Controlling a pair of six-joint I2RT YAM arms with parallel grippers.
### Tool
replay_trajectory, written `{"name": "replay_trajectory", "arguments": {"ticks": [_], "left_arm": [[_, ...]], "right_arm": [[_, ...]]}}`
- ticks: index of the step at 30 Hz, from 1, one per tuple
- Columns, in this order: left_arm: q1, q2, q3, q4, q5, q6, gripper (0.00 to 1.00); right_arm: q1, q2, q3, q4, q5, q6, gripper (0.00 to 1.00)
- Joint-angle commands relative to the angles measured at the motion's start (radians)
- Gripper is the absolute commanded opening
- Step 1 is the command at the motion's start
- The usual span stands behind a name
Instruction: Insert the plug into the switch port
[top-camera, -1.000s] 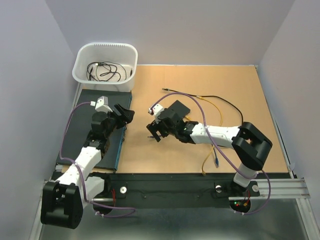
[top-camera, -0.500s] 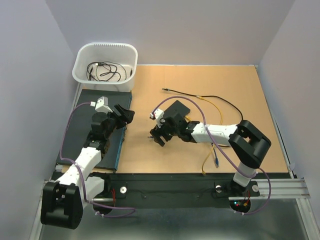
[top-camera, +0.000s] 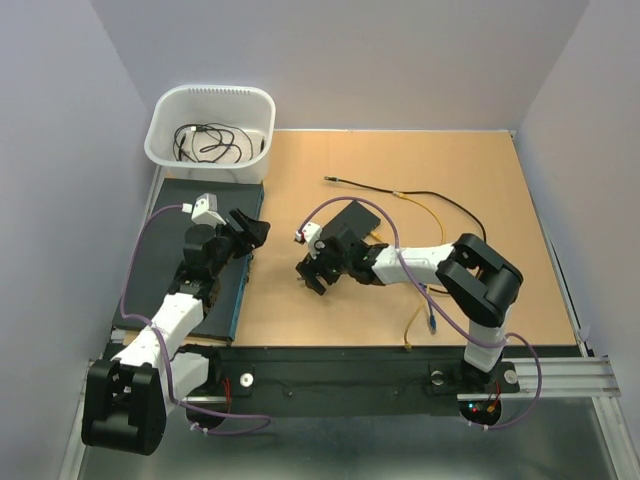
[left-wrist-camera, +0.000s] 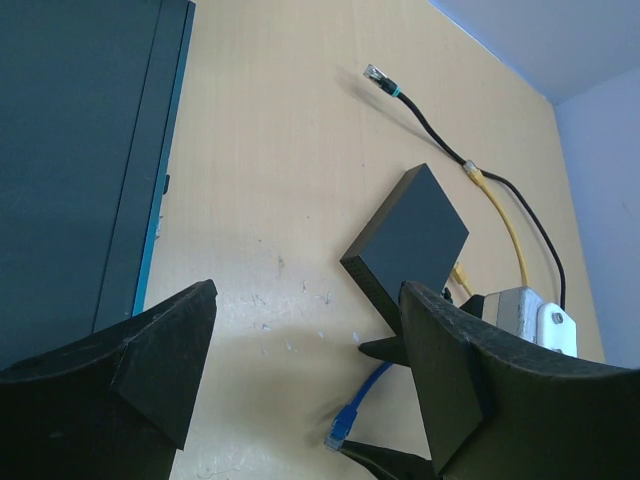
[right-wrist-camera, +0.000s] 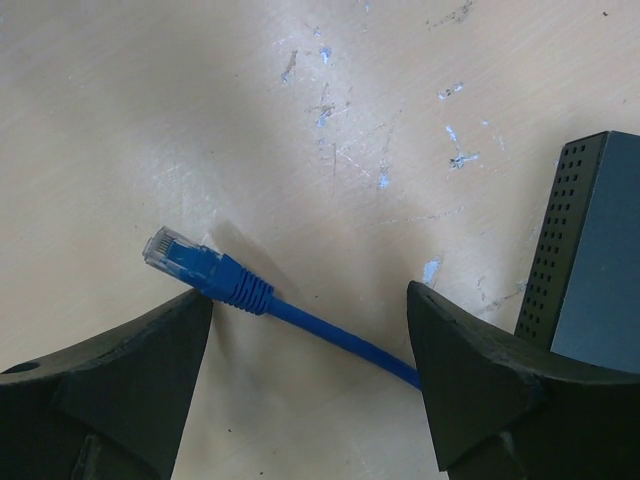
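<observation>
Right hand (right-wrist-camera: 310, 350), fingers apart, hung over the plug (right-wrist-camera: 185, 260), which lay free on the tabletop (right-wrist-camera: 150, 100) just beside the switch (right-wrist-camera: 590, 250). Within the last second we saw its arm fold the elbow inward and the hand settle over the plug; the left hand (left-wrist-camera: 310, 370), likewise apart, had not moved. We judged the grasp imminent and insertion not begun; the ports we could not make out.

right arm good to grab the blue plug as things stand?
Probably yes. The right gripper hangs open over the blue plug, its cable bare between the jaws; the switch sits close to one side.
</observation>
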Motion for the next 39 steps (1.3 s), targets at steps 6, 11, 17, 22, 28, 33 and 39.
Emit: {"name": "replay_trajectory", "arguments": {"ticks": [6, 11, 17, 22, 28, 33, 39], "left_arm": [[0.006, 0.002, -0.008, 0.054, 0.015, 0.007, 0.84], [0.006, 0.01, -0.008, 0.057, 0.017, 0.01, 0.84], [0.004, -0.004, -0.022, 0.103, 0.115, 0.041, 0.78], [0.004, -0.07, -0.082, 0.219, 0.237, 0.032, 0.77], [-0.014, -0.05, -0.123, 0.313, 0.316, -0.005, 0.78], [-0.04, 0.04, -0.117, 0.327, 0.278, -0.034, 0.78], [-0.126, 0.166, -0.069, 0.354, 0.247, -0.048, 0.77]], "right_arm": [[-0.001, 0.034, -0.007, 0.053, 0.042, -0.026, 0.52], [0.0, 0.065, -0.009, 0.082, -0.001, 0.0, 0.33], [-0.001, 0.071, -0.024, 0.153, -0.05, 0.045, 0.0], [-0.001, 0.019, -0.028, 0.197, -0.015, 0.121, 0.0], [-0.001, -0.094, -0.048, 0.243, 0.05, 0.198, 0.0], [-0.001, -0.139, -0.015, 0.225, 0.077, 0.255, 0.0], [0.0, -0.165, -0.001, 0.219, 0.062, 0.284, 0.0]]}}
